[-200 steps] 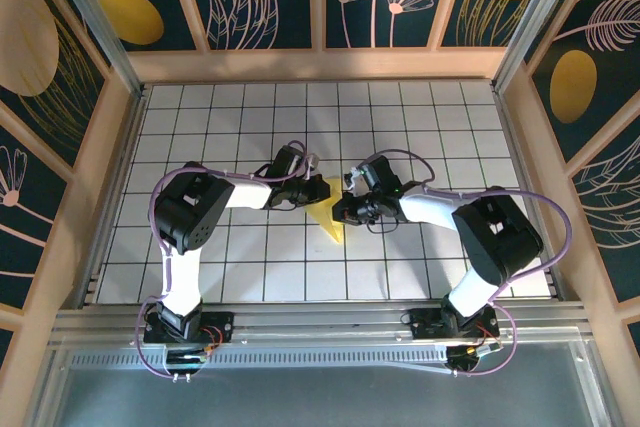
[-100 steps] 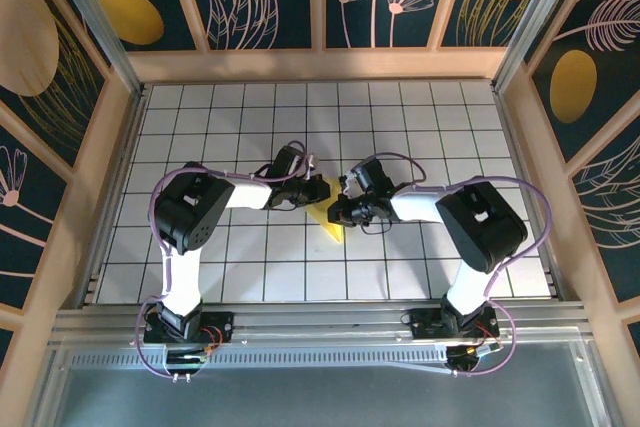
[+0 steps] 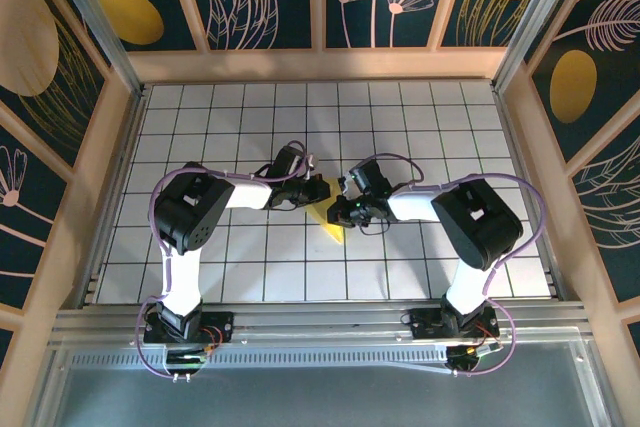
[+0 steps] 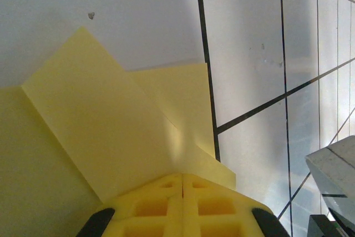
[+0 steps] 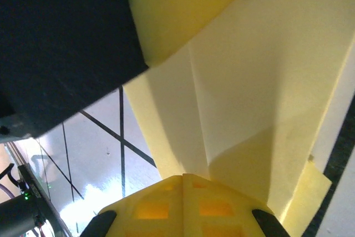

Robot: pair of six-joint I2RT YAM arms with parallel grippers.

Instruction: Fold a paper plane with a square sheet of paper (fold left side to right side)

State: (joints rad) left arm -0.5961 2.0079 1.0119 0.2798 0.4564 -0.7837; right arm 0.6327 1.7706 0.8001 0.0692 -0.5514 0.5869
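Two white robot arms meet at the middle of a white gridded tabletop [image 3: 250, 117]. A thin pale yellow square sheet of paper [image 3: 331, 222], already creased into overlapping flaps, lies there between them. The left gripper [image 3: 317, 190] and the right gripper [image 3: 344, 209] each have their yellow fingers closed tip to tip at the sheet's edge. Whether either pinches a layer or merely presses on it cannot be told.

The grippers work so close together that a small misjudged push could knock them into one another. The light sheet might also slide on the smooth tiles or buckle, leaving the next crease crooked.

From overhead, the wrists cover most of the sheet and only its lower point and an upper part between the grippers show. In the right wrist view a dark housing [image 5: 61, 43], probably the other arm, blocks the upper left. Both wrist views crop the sheet's outline.
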